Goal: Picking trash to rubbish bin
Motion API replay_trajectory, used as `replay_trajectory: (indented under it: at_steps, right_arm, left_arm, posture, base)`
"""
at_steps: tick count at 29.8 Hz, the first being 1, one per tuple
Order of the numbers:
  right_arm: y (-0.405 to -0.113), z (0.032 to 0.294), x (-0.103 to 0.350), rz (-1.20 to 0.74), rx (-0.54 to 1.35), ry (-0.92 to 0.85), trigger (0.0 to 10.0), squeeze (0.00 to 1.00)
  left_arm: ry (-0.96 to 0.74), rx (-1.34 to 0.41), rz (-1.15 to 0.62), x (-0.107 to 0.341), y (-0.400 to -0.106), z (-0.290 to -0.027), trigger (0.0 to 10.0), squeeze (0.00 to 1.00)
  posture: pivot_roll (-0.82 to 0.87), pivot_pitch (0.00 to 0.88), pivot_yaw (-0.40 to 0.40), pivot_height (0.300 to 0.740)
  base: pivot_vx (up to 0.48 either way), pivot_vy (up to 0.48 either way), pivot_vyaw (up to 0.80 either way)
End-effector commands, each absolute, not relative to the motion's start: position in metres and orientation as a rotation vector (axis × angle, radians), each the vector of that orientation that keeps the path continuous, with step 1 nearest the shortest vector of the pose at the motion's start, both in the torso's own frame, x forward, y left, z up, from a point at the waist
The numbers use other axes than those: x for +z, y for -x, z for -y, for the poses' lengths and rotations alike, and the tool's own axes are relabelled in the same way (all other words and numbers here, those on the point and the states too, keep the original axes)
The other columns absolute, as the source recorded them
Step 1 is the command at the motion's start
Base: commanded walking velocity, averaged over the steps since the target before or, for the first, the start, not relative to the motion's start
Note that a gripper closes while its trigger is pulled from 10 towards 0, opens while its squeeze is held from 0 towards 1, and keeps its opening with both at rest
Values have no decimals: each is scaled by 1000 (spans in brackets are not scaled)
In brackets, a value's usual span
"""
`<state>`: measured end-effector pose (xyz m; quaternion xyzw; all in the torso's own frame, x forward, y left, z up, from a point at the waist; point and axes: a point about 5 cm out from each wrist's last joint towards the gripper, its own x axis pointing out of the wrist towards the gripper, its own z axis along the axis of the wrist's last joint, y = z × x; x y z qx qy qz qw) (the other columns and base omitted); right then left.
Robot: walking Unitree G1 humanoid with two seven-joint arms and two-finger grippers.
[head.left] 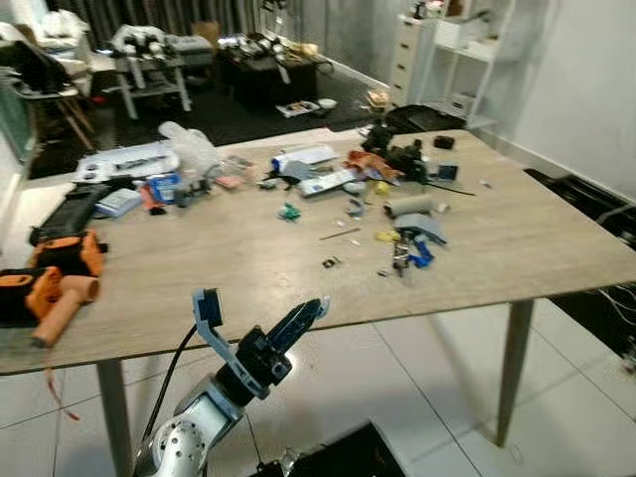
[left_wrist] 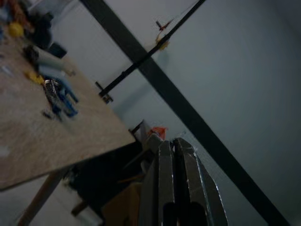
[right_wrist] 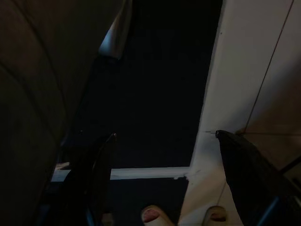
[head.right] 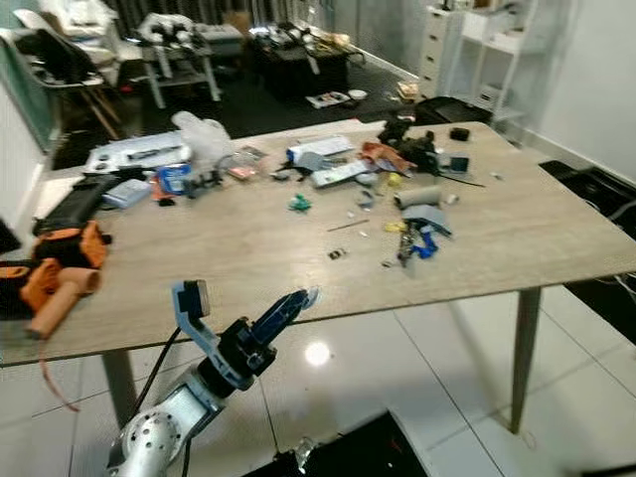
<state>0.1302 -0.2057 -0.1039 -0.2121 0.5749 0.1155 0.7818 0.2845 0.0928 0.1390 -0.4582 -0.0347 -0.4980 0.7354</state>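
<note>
Small litter lies scattered on the wooden table [head.left: 517,248]: a cardboard tube [head.left: 407,206], blue scraps [head.left: 418,254], a yellow bit [head.left: 386,237], a green bit [head.left: 288,212] and a white plastic bag [head.left: 194,147]. My left gripper [head.left: 318,304] is raised in front of the table's near edge, higher than the tabletop, its fingers shut with nothing between them. The left wrist view shows these closed fingertips [left_wrist: 181,146] pointing past the table's corner. My right gripper [right_wrist: 165,135] hangs low in the shade, open and empty, over dark floor.
An orange and black power tool [head.left: 55,283] sits at the table's left edge. A dark object [head.left: 343,457] lies on the white tiles beneath the gripper. Behind the table stand chairs, low tables and white shelving [head.left: 447,60]. What look like toes [right_wrist: 151,214] show near the right gripper.
</note>
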Motion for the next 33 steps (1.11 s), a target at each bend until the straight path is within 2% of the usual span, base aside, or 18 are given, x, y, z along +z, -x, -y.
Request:
replay_trajectory:
  at_steps: [1, 16, 33]
  right_arm:
    - [-116, 205, -108, -1290, 261, 450, 10000, 0]
    - [-113, 202, -110, -1296, 263, 459, 10000, 0]
    - [-110, 208, -110, -1302, 253, 471, 10000, 0]
  left_arm:
    - [999, -1072, 43, 132, -282, -91, 10000, 0]
    - [979, -1064, 40, 132, -281, -90, 10000, 0]
    - [955, -1062, 47, 135, -284, -90, 10000, 0]
  posture:
    - [-140, 99, 54, 740]
    - [-131, 107, 58, 740]
    - [-130, 95, 62, 740]
  base:
    - [0, 0, 0]
    - [0, 0, 0]
    - [-312, 0, 0]
